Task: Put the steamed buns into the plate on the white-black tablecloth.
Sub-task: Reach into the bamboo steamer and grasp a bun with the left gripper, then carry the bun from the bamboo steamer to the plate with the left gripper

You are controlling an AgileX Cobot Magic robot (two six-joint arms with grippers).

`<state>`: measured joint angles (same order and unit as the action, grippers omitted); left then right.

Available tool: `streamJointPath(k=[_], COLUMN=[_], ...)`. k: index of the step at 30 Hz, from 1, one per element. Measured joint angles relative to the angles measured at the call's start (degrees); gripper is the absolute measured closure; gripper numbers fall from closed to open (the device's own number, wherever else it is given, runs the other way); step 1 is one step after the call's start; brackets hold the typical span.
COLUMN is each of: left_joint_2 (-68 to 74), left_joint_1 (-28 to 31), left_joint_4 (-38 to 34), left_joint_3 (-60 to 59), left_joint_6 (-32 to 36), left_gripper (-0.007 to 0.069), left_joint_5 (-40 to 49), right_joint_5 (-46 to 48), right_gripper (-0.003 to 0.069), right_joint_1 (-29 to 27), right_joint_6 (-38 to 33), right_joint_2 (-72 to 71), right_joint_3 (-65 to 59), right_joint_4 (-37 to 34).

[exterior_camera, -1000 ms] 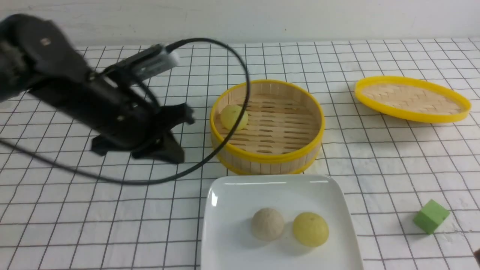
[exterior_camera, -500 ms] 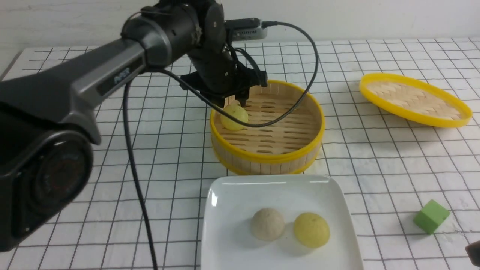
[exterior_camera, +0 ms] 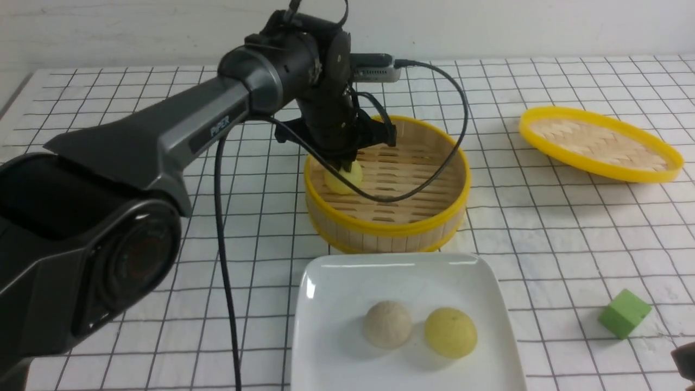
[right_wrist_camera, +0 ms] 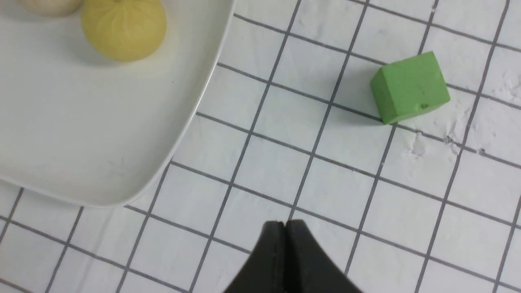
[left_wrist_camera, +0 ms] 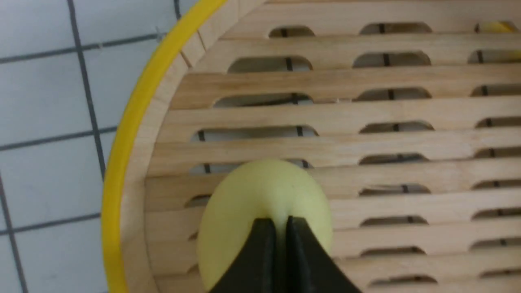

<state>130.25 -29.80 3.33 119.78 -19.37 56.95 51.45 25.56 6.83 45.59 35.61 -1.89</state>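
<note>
Nearest me, at the bottom centre of the front view, the white square plate (exterior_camera: 336,374) lay flat, its lower part cut off by the frame. One pale yellow-green steamed bun (exterior_camera: 450,333) sat in it, just beside a beige-grey bun (exterior_camera: 387,325) on its left. At the lower right edge a bit of my right gripper (right_wrist_camera: 285,223) showed; its tips met, clenched on nothing, over the white-black tablecloth (exterior_camera: 543,239). A green block (exterior_camera: 624,314) rested on the cloth near that corner, between the gripper and the plate.

Behind the plate, in the centre, stood the yellow-rimmed bamboo basket (exterior_camera: 388,225). The other steamed bun (exterior_camera: 352,179) was in its left part, on the slats. My left gripper (exterior_camera: 346,164) reached down onto it from the upper left, clenched, with a strip of the soft bun pinched between its tips. My left arm (exterior_camera: 190,127) bore the word "PIPER" in pale letters, and a black cable looped over the basket. Farther off, at the upper right, the woven lid (exterior_camera: 602,146) leaned at a tilt.
</note>
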Motion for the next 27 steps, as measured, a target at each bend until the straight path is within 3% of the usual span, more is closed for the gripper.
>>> streamJointPath(k=[7, 10, 13, 16, 21, 22, 27], left_joint_2=[-15.21, -21.06, -28.77, -36.24, -37.31, -36.22, -33.48], left_joint_1=[-1.18, -1.28, -1.52, -4.58, -9.69, -11.15, -11.65], left_joint_4=[-0.29, 0.60, 0.37, -0.14, -0.85, -1.09, 1.92], left_joint_3=[4.45, 3.11, -4.41, -20.60, -37.51, -43.69, -49.84], left_joint_6=[1.42, 1.63, 1.70, 1.35, -1.36, -3.89, -11.63], left_gripper=[0.0605, 0.0605, 0.0605, 0.0602, 0.0596, 0.0591, 0.0551], left_joint_5=[12.39, 13.54, 13.97, 13.97, 5.09, -0.83, -11.46], right_joint_5=[0.52, 0.68, 1.08, 1.12, 2.17, 3.52, 9.83], right_gripper=[0.0655, 0.0651, 0.0647, 0.0643, 0.0640, 0.0639, 0.0640], right_joint_1=[0.00, 0.00, 0.00, 0.00, 0.00, 0.00, 0.00], right_joint_6=[0.13, 0.13, 0.13, 0.13, 0.13, 0.13, 2.88], right_joint_2=[0.00, 0.00, 0.00, 0.00, -0.39, -1.42, -9.49], right_joint_3=[0.00, 0.00, 0.00, 0.00, 0.00, 0.00, 1.14], right_joint_4=[0.06, 0.17, 0.82, 1.15, 1.15, 1.15, 1.34])
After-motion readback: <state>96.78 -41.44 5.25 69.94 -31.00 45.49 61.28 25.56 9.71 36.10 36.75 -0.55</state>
